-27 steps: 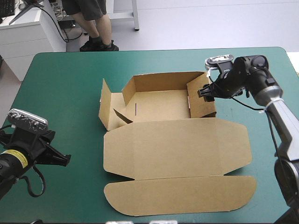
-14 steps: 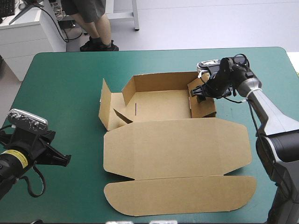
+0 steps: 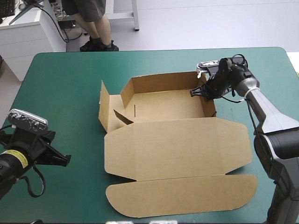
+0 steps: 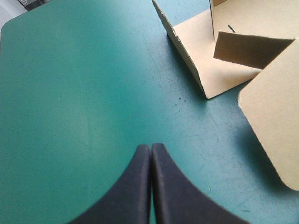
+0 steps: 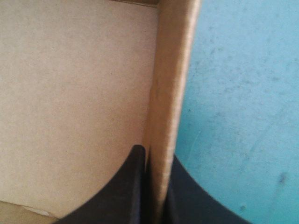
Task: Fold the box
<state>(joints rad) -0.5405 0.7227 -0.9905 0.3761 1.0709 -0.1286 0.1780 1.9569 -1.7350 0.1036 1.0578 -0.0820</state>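
Pinches the right wall (image 3: 209,106) of the box (image 3: 166,106) with the right gripper (image 3: 198,92): one black finger (image 5: 133,186) inside the tray, the other outside, the brown board clamped between them so they are all but together. Grips that wall about midway along its length.

Holds the left gripper (image 4: 151,148) pressed together in one pointed arch, nothing between its fingers, over bare teal-green cover (image 3: 60,93). Hangs well apart from the box, off its near left corner, touching no board.

Shows the box resting on the cover as an open tray, bare cover around it on every side. Stands upright at the back wall (image 3: 163,81) and at the gripped right wall. Stays unfinished on the box's left side: a side panel (image 3: 106,112) juts outward there, standing on edge, with a small flap (image 3: 122,116) leaning inward beside it. Spreads the lid (image 3: 177,147) flat from the tray's near edge, and beyond the lid a rounded tuck flap (image 3: 182,196), also flat, nearest the robot.
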